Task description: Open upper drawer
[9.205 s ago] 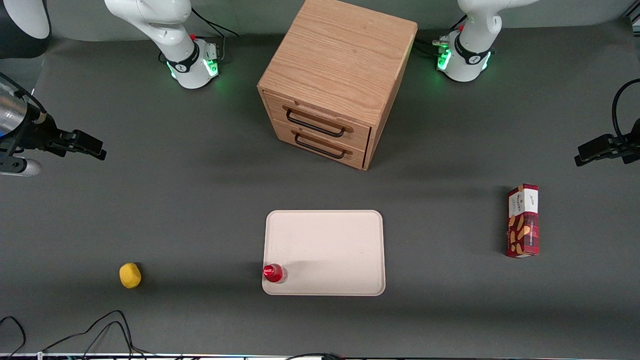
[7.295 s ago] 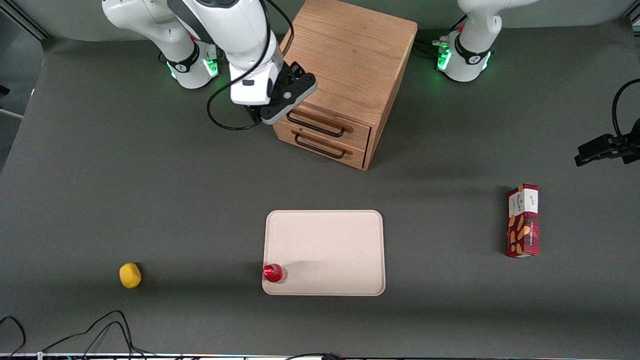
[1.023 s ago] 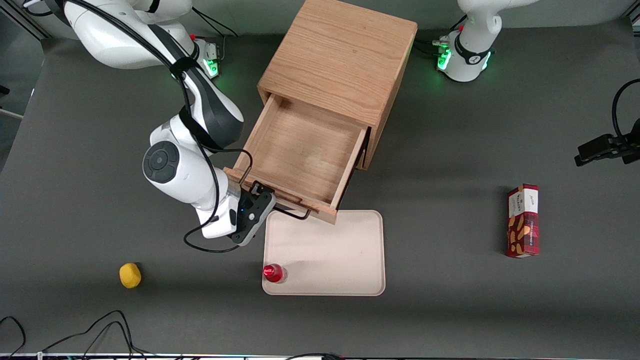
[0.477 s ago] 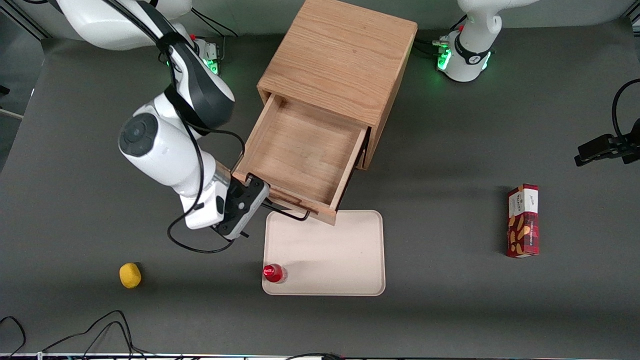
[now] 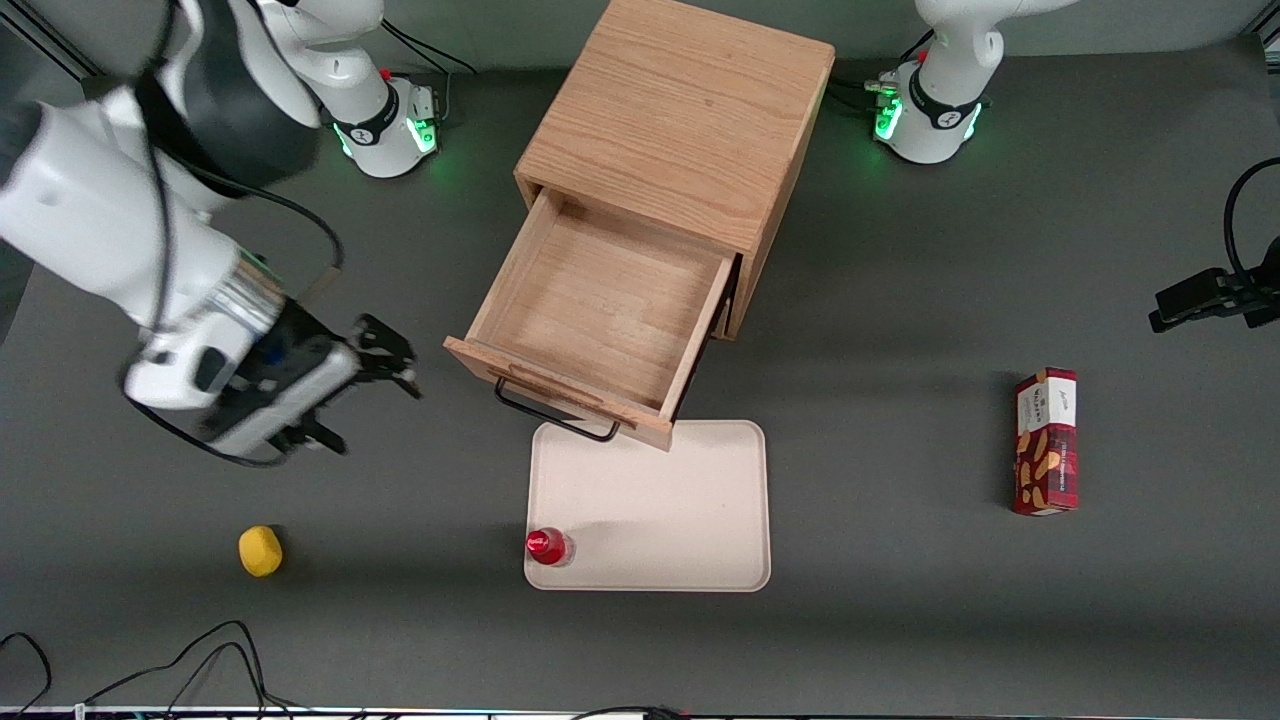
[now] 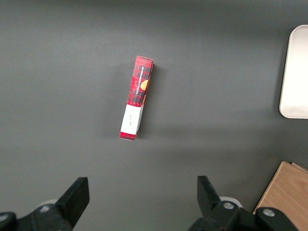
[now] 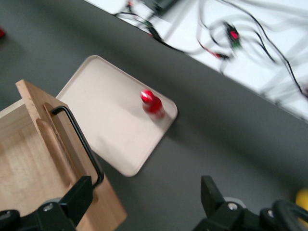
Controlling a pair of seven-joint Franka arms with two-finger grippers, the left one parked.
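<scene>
Hanging motion-blurred above the table beside the pulled-out upper drawer point(image 5: 598, 315), the claw point(image 5: 365, 395) is spread, gripping nothing.

- 1 cabinet point(image 5: 690, 120), w/ 1 upper drawer point(image 5: 600, 305) pulled out
- 1 tray point(image 5: 660, 490) in front of cabinet
- 1 red bottle point(image 5: 547, 546)
- 1 yellow ball point(image 5: 260, 551)
- 1 red box point(image 5: 1046, 441)
- 2 grippers point(image 5: 365, 395) counted, fingers apart
</scene>
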